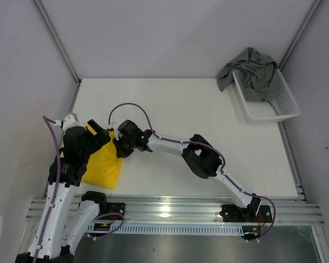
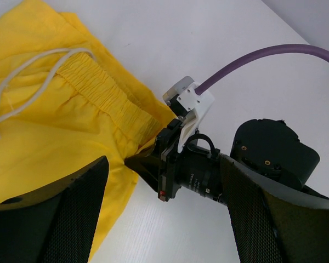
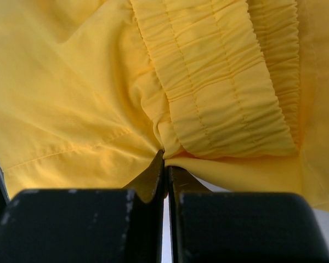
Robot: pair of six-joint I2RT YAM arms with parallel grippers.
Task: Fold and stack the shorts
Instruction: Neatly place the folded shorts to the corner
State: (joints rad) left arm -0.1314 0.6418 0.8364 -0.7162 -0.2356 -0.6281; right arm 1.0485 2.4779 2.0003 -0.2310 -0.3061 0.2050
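Yellow shorts point(image 1: 104, 164) at the near left of the white table point(image 1: 208, 120), flat on the surface and partly under the left arm. Elastic waistband point(image 3: 219, 98) gathered and ruched, at the end facing the middle of the table. White drawstring point(image 2: 27, 76) looped loose across the cloth just beside it.

Right gripper point(image 3: 165, 160) stretched across from the near right and clenched hard on the yellow shorts. Jaws pressed together with no gap, pinching a fold of cloth right under the waistband, with puckers spreading out from the bite. Shows from the left wrist as a dark tip buried in the cloth edge, with a lens housing behind it and a purple cable point(image 2: 263, 57) arching off to the far right.

Left gripper point(image 1: 98, 132) released, spread wide above the same shorts and gripping nothing. Hangs with one of its fingers point(image 2: 71, 213) over yellow cloth and the other over the right arm's wrist; no clear contact with the fabric.

Grey-green shorts point(image 1: 252, 68) well apart at the far right corner, crumpled and draped over the far left rim of the white mesh basket point(image 1: 279, 107), partly inside and partly spilling over the edge toward the table. Unfolded, not stacked with the yellow pair
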